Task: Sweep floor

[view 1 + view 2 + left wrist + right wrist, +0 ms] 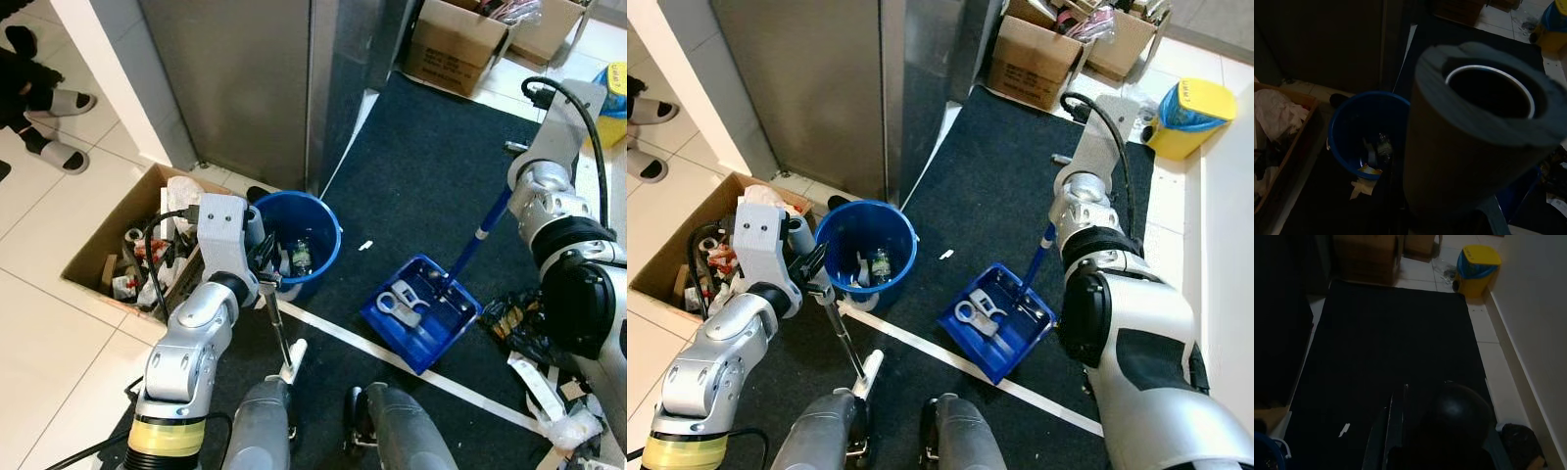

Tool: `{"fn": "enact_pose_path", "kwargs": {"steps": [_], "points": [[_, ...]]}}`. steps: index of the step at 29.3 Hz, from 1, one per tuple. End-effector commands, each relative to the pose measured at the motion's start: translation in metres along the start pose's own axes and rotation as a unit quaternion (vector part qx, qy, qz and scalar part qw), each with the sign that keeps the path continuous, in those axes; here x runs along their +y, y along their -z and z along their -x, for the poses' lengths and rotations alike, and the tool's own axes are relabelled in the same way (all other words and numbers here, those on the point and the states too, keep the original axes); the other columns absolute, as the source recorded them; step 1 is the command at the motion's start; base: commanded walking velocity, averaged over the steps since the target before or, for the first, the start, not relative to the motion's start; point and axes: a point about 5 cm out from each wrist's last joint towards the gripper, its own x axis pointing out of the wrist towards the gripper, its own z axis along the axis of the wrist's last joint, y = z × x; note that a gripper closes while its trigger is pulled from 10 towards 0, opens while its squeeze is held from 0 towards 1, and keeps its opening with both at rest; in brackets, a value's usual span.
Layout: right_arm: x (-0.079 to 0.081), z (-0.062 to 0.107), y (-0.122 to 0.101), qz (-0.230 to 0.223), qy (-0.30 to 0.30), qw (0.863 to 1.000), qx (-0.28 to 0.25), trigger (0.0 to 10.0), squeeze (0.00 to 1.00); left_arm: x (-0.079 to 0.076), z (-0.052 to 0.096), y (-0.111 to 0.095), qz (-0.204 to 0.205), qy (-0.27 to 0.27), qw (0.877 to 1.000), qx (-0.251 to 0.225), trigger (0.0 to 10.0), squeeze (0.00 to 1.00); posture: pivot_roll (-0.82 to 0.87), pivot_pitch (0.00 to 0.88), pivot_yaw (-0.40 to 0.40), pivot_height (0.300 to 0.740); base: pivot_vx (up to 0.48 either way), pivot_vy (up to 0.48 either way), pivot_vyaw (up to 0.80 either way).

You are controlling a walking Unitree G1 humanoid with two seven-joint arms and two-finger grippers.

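Left eye view: left gripper [265, 262] around broom handle [279, 333]

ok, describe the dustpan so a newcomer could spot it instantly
Find the dark mat in front of the tall metal cabinet. The dustpan lies on it, right of the round blue bucket. It is the flat, square blue tray with a long blue handle, holding pale scraps.

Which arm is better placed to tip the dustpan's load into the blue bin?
Right. The right tool is at the top of the blue dustpan handle, and the pan, holding white debris, sits just right of the blue bin. The left tool is occupied with the broom stick.
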Motion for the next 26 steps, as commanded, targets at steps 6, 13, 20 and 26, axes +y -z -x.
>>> {"fn": "enact_pose_path", "kwargs": {"steps": [6, 13, 20, 26], "points": [[0.002, 0.001, 0.006, -0.027, 0.006, 1.000, -0.006, 10.0, 0.00, -0.004, 0.004, 0.012, 0.015, 0.011, 0.999, 0.031, 10.0, 0.00, 0.18, 0.124, -0.077, 0.740, 0.000, 0.000, 0.00], [0.002, 0.002, 0.014, -0.035, 0.007, 0.999, 0.000, 10.0, 0.00, -0.005, 0.005, 0.012, 0.016, 0.011, 0.999, 0.032, 10.0, 0.00, 0.18, 0.131, -0.077, 0.740, 0.000, 0.000, 0.00], [0.016, 0.007, 0.028, -0.066, -0.020, 0.998, 0.009, 10.0, 0.00, -0.006, 0.007, 0.012, 0.017, 0.012, 0.999, 0.034, 10.0, 0.00, 0.18, 0.137, -0.077, 0.740, 0.000, 0.000, 0.00], [0.019, 0.009, 0.037, -0.060, -0.022, 0.998, 0.016, 10.0, 0.00, -0.005, 0.007, 0.011, 0.017, 0.011, 0.999, 0.033, 10.0, 0.00, 0.19, 0.139, -0.078, 0.740, 0.000, 0.000, 0.00]]}}
